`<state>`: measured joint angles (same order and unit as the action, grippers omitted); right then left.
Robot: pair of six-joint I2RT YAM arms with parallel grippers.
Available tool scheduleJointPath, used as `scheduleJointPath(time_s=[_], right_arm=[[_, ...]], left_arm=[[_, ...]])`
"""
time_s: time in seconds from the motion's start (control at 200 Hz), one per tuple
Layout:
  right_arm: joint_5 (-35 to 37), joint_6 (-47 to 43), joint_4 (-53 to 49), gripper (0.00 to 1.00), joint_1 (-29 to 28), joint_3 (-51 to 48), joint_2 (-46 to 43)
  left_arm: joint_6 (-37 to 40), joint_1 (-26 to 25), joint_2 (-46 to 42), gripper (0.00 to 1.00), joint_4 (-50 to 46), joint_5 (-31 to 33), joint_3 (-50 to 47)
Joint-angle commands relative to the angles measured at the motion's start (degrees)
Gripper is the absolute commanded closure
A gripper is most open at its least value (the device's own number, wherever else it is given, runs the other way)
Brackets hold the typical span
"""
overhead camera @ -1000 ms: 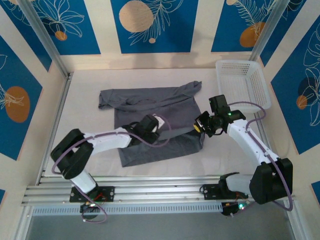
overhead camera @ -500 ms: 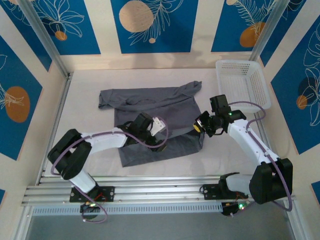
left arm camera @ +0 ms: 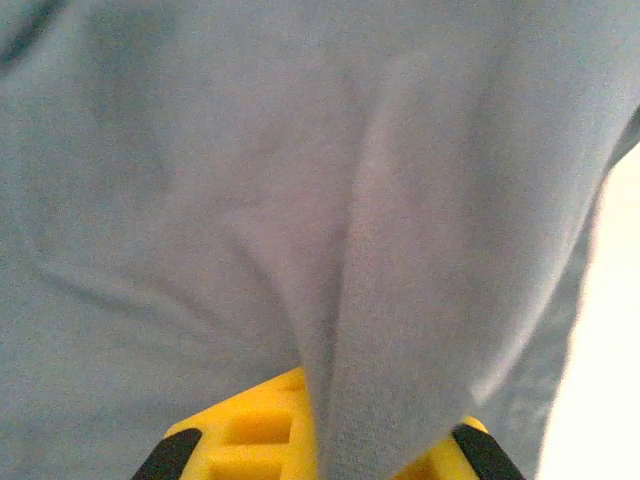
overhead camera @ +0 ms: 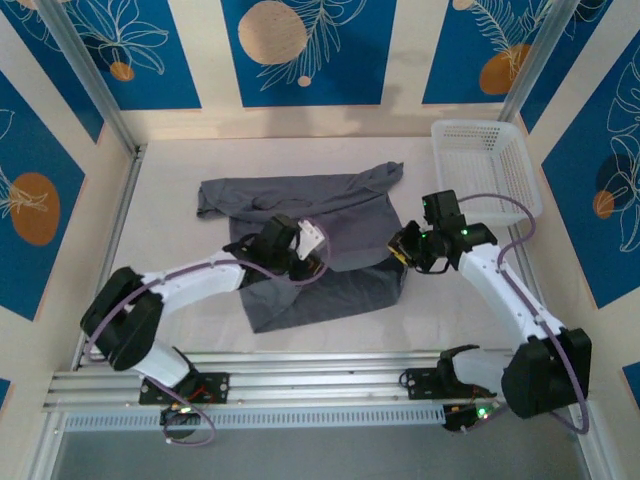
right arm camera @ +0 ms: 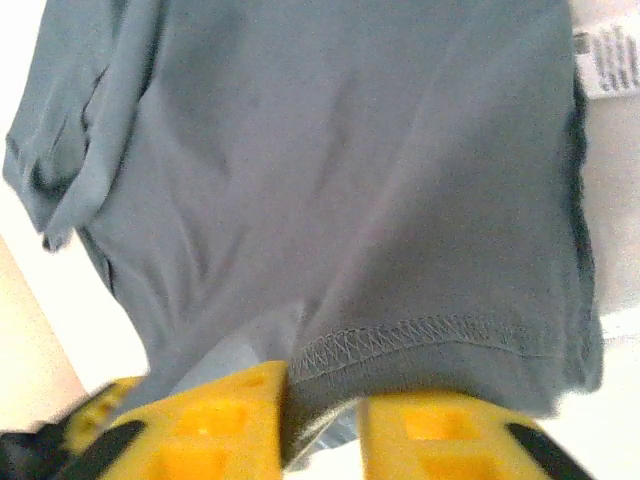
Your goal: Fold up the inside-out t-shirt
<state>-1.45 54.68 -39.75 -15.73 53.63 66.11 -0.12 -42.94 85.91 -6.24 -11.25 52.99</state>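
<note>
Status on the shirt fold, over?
Left gripper shut on t-shirt cloth. Right gripper around the hem, grip unclear. Fold unfinished, t-shirt on table. Basket far right, clear of it.

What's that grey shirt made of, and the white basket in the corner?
The t-shirt looks like soft, matte knit cloth, probably cotton: it drapes in loose folds and has a stitched hem. The basket seems to be stiff white plastic, judging by its thin moulded mesh walls.
</note>
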Motion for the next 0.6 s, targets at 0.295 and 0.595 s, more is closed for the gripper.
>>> scheduleJointPath(time_s=[0.295,0.595], right_arm=[[32.49,-29.43,58.06,0.79,-40.96,-30.94,-9.44],[42.51,-41.08,82.09,1.00,-42.09,-21.33,25.43]], left_arm=[[-10.12,3.73,0.31,1.00,-10.62,-8.18,11.96],[-9.57,5.04,-2.08,1.00,-15.81,-14.30,20.08]])
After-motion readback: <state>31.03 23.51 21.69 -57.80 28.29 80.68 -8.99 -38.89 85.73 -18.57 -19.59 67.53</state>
